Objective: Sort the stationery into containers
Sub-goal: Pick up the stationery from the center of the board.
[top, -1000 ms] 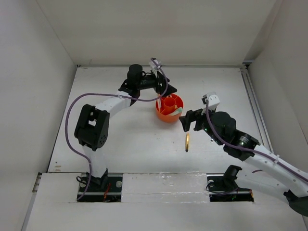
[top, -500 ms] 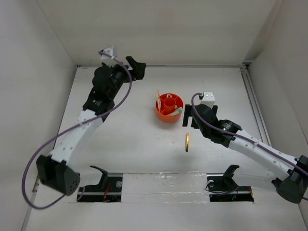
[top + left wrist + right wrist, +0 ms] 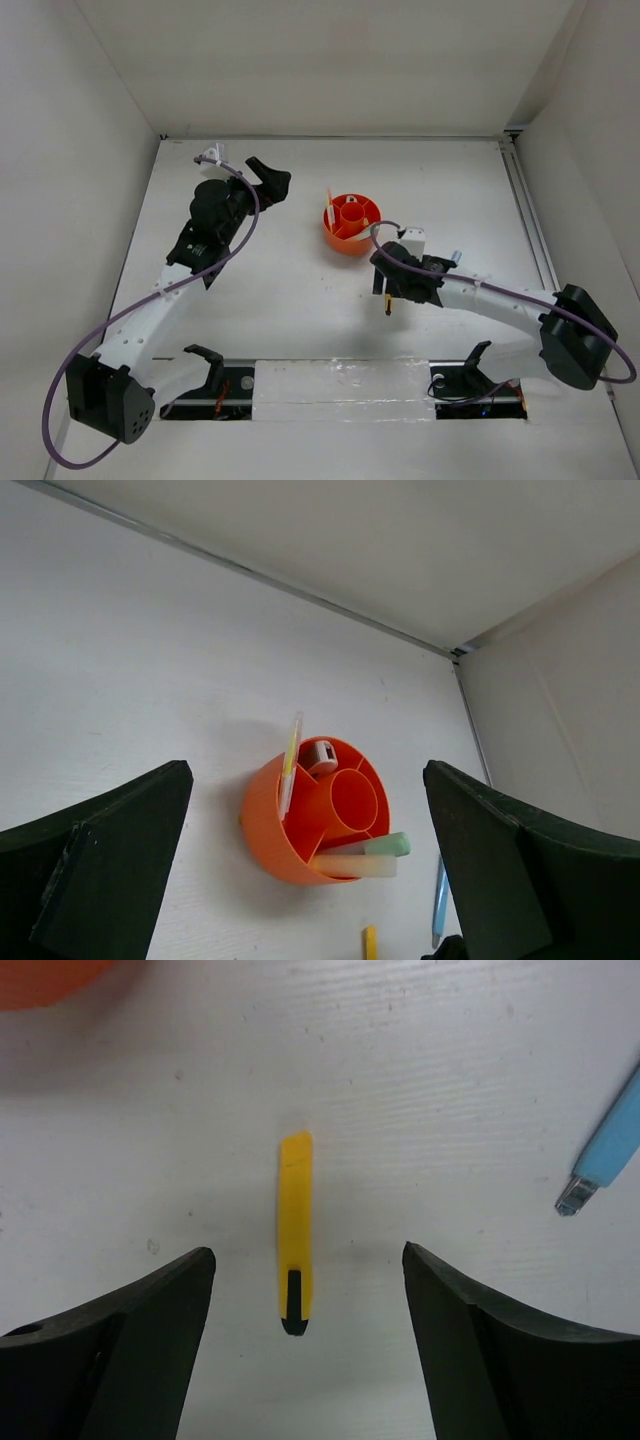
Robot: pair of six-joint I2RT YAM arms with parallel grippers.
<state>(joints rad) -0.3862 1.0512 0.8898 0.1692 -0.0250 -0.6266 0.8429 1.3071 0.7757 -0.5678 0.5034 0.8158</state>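
The round orange organiser [image 3: 351, 222] stands at the table's middle back. In the left wrist view the organiser [image 3: 262, 825] holds a thin yellow pencil [image 3: 291, 760], a pink-white stapler [image 3: 322, 755], a green marker [image 3: 388, 845] and a pale yellow marker [image 3: 352, 866]. A gold-yellow pen [image 3: 388, 302] with a black tip lies in front of the organiser. My right gripper [image 3: 384, 283] hangs open just above it, the pen [image 3: 295, 1220] between its fingers [image 3: 150, 1330], untouched. A blue pen [image 3: 612, 1145] lies to the right. My left gripper [image 3: 272, 176] is open and empty, left of the organiser.
White walls close the table at the back and both sides. A metal rail [image 3: 528, 225] runs along the right edge. The blue pen's tip [image 3: 455, 256] shows beside the right arm.
My left arm has swung away from the organiser toward the back left. My right gripper has moved forward and down from beside the organiser to over the gold-yellow pen.
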